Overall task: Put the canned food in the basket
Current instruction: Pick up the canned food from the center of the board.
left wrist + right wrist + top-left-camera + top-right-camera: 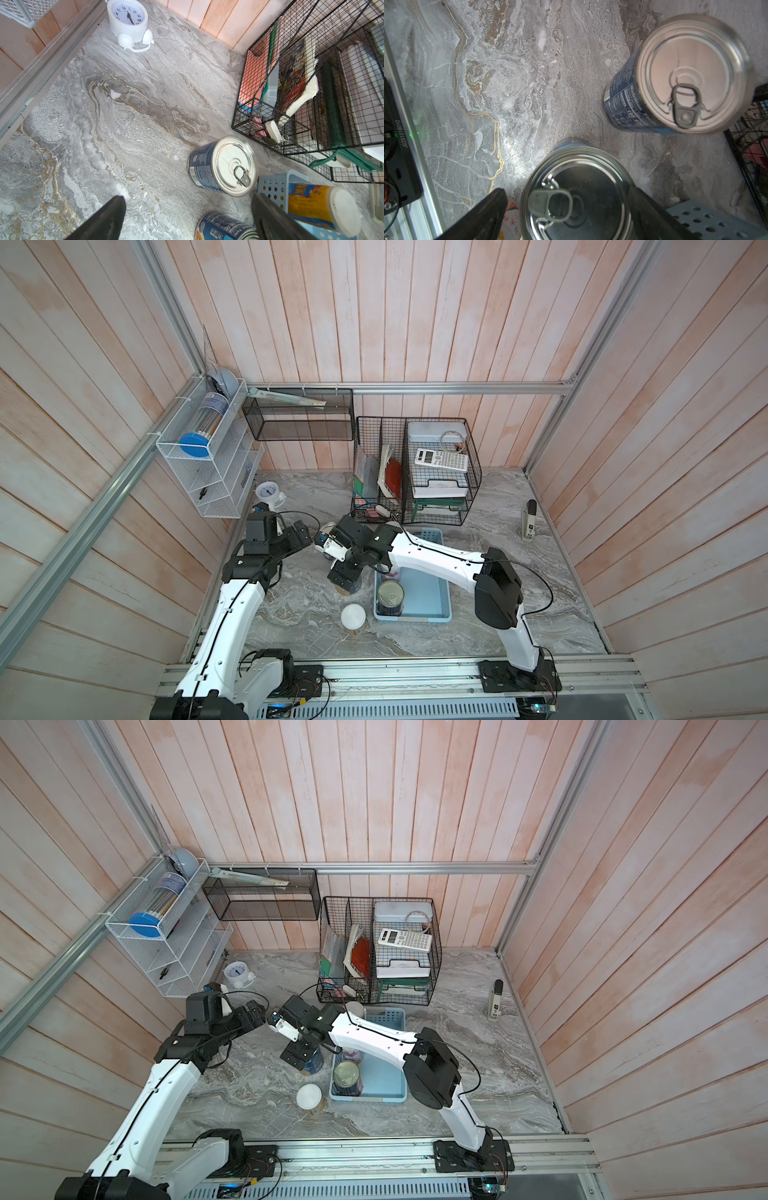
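Basket (432, 597) on the marble table (519, 605), just in front of the black wire organizer (415, 472). We see three cans in it: silver-top can (390, 594) upright at the near left corner, half-hidden can (353, 1055) just behind it under the right arm, orange-label can (311, 204) with a white lid at the far left corner. Three more cans stand outside on the table, all left of the basket: white-lid can (353, 615) near the front corner, dark-top can (577, 197) beside the basket's left wall, blue-label can (685, 76) further back near the organizer. Right gripper (566, 190) hangs over the dark-top can, fingers (483, 216) spread wide, one on each side of the pull-tab top. We see a gap on one side; on the other we cannot tell if it touches. Left gripper (188, 198) is over bare table, fingers (104, 220) spread, nothing between them, with the blue-label can just beyond the tips. White clock (128, 18) sits at the back left corner, well apart from the cans
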Robot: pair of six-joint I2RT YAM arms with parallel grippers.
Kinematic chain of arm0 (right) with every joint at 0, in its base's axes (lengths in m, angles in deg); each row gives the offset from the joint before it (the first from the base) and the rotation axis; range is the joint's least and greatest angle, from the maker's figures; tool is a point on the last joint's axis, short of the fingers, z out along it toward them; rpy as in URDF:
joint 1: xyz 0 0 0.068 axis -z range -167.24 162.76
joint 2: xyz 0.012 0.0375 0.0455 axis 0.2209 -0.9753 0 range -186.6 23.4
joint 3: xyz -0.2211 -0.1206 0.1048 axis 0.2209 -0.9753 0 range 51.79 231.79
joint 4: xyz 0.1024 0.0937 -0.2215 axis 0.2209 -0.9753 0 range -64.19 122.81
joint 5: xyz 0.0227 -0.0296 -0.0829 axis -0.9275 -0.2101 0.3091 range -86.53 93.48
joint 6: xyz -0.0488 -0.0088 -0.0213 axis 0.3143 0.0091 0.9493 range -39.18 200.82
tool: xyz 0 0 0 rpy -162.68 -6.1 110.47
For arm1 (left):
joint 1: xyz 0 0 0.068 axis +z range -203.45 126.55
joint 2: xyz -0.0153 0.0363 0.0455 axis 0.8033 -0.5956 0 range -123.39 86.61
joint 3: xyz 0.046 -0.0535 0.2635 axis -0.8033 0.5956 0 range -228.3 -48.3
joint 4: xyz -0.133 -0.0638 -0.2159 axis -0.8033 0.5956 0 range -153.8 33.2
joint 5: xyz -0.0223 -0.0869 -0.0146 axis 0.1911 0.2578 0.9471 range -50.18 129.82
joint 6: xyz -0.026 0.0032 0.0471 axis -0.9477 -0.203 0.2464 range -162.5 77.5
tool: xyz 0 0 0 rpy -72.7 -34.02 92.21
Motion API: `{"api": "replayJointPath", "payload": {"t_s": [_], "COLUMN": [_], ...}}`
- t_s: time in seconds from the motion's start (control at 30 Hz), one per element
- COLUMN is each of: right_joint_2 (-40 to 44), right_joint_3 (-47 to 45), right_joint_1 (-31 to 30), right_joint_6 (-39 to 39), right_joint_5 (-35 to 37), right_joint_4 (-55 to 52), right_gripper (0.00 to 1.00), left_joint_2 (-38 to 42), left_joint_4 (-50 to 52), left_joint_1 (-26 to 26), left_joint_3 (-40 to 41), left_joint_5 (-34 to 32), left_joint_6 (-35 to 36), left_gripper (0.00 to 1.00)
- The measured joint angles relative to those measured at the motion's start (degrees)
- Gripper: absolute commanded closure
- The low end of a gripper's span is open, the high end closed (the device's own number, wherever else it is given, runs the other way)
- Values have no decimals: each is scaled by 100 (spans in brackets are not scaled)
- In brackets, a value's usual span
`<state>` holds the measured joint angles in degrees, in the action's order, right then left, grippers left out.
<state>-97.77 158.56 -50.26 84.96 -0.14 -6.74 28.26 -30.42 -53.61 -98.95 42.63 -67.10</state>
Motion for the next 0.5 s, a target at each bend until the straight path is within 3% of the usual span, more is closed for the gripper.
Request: {"api": "replayJointPath", "payload": {"t_s": [0.5], "right_joint_2": [286], "right_joint_3": [-525], "right_joint_1": [-37], "right_joint_6": [20], "right_joint_5": [400], "right_joint_4": [391], "right_gripper": [2], "left_joint_2": [2], "left_joint_4": [-2], "left_joint_1": [0], "left_joint_3": [24], "left_joint_5": [0], "left_joint_6": [0], "left_gripper": [0]}}
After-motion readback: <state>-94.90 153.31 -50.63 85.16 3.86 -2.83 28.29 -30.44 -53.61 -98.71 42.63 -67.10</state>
